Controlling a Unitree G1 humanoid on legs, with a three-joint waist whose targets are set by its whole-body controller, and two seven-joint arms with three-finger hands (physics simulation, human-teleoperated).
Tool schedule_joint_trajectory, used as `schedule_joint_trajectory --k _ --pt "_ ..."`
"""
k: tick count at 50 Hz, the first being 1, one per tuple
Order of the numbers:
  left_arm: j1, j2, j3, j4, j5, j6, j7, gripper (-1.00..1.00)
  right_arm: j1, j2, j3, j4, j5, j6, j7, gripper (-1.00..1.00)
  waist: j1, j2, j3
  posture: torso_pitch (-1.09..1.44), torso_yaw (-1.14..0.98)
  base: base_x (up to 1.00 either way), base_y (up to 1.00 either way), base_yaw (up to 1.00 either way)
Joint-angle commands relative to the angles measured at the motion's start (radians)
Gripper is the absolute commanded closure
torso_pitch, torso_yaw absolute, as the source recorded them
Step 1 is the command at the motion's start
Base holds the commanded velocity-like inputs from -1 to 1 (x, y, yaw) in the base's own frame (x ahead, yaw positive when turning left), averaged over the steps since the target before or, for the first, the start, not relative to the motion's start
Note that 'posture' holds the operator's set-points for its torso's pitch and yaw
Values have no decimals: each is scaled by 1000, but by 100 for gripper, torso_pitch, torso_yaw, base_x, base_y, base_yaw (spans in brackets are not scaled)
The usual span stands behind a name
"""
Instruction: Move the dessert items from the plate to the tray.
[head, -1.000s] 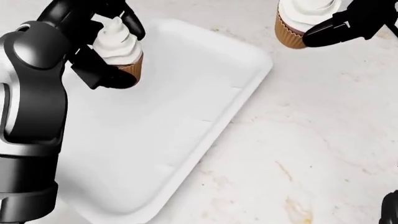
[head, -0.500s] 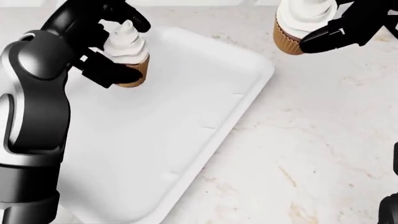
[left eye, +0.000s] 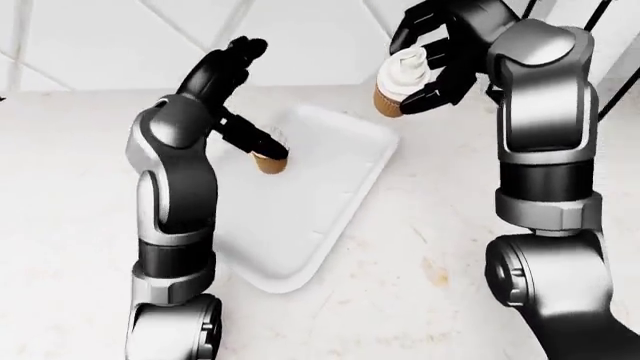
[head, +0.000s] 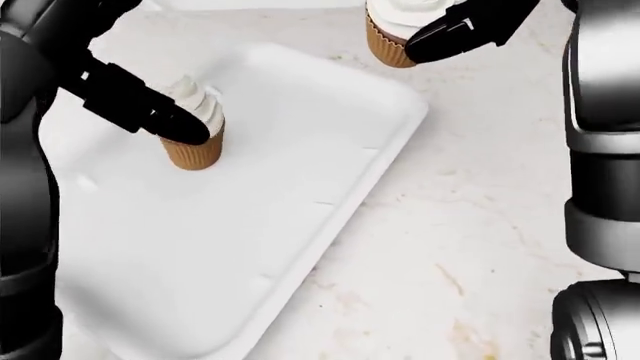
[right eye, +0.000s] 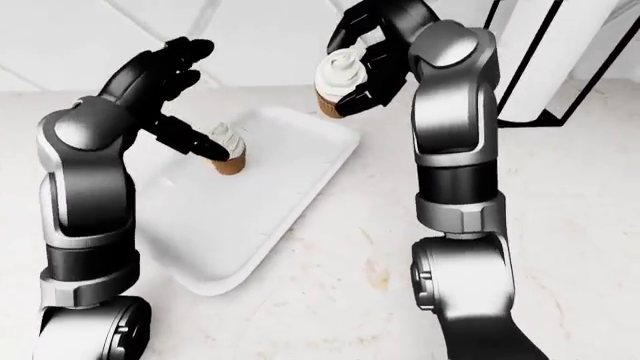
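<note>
A cupcake with white frosting (head: 195, 131) stands upright on the white tray (head: 385, 161), in its upper left part. My left hand (right eye: 185, 97) is open. Its fingers spread above and to the left of that cupcake, and one finger (head: 140, 109) reaches down beside the frosting. My right hand (right eye: 365, 67) is shut on a second frosted cupcake (right eye: 338, 81). It holds the cupcake in the air above the tray's upper right edge. The plate is not in view.
The tray lies on a pale marble counter (head: 480, 225). A white tiled wall (left eye: 90, 45) rises behind it. A white panel with a black frame (right eye: 560, 60) stands at the upper right of the right-eye view.
My left hand has let go of the first cupcake, which now stands on the tray, and has opened and drawn up and left. My right hand has carried its cupcake left toward the tray.
</note>
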Motion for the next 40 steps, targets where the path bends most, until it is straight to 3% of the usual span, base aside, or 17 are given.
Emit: schedule_joint_trajectory --k 1,9,16,31,40 --pt "11 13 1 -76 0 10 -14 -100 -39 7 -3 -8 -5 -29 -33 98 5 -6 -24 0 0 0 0 0" --pt "73 47 10 -271 10 101 -112 -100 -69 84 28 79 -20 -67 -76 98 2 10 -28 0 0 0 0 0" --pt "135 47 15 -354 12 119 -136 -100 -60 164 58 153 -41 -114 -115 98 -3 18 -38 0 0 0 0 0" --pt "159 52 30 -355 -11 102 -122 -100 -55 292 96 251 -53 -122 -137 97 -9 28 -46 0 0 0 0 0" --pt "174 51 31 -354 -22 94 -108 -100 -45 330 101 336 -10 -145 -188 98 -12 32 -52 0 0 0 0 0"
